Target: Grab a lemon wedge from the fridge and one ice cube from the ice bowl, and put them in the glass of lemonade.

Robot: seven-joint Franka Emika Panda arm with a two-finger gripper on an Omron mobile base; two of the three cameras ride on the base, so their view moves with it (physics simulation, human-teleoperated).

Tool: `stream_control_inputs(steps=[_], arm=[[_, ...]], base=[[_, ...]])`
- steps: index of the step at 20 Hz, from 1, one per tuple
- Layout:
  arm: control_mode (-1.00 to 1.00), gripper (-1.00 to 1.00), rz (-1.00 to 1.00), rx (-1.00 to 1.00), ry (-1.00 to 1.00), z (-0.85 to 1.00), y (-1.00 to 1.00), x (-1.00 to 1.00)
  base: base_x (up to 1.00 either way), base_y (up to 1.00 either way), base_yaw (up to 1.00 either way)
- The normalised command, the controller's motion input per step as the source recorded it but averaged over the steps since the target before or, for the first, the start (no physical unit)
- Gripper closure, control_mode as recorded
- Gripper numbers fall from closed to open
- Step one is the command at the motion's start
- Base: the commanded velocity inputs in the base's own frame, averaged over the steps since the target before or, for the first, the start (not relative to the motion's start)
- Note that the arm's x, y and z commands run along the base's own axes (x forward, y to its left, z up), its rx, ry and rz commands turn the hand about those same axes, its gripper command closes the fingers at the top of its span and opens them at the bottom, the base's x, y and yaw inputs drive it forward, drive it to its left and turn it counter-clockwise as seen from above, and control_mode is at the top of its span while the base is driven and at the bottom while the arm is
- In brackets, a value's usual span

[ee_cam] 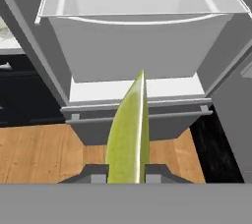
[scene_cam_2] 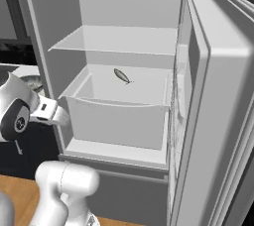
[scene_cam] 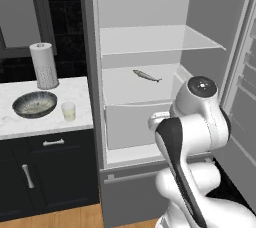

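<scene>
Yellowish-green, the lemon wedge stands pinched between the 2 dark finger tips of the gripper in the hand view, its pointed end rising toward 12 o'clock. The pincer is closed on the wedge. Behind the wedge, the fridge shows its white drawer and lower grey front, with wooden floor at 8 o'clock.

In the left base view the fridge stands open, its white shelves bare except for a slender grey fish-shaped object on the middle level. The white arm is at 4 o'clock, in front of the lower compartment.

On the marble counter at 9 o'clock sits the ice bowl, with the glass of lemonade just beside it at its 4 o'clock. A white perforated paper-towel cylinder stands behind the bowl, toward 12 o'clock.

In the right base view the fridge door is swung wide at 3 o'clock.
</scene>
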Motion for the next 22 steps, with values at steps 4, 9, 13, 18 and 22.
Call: stream_control_inputs(steps=[4,9,13,18,22], arm=[[-1.00,1.00,0.02,0.00,-0.03,0.01,-0.45,0.21],[-1.00,1.00,0.05,0.00,-0.06,-0.01,-0.16,-0.13],[1.00,1.00,0.00,0.00,0.00,0.00,0.00,0.00],[1.00,1.00,0.00,0.00,0.00,0.00,0.00,0.00],[1.00,1.00,0.00,0.00,0.00,0.00,0.00,0.00]], base=[[0.00,0.00,0.00],[0.00,0.00,0.00],[-0.91,0.15,0.13],[-0.77,0.76,0.12],[0.38,1.00,-0.02]])
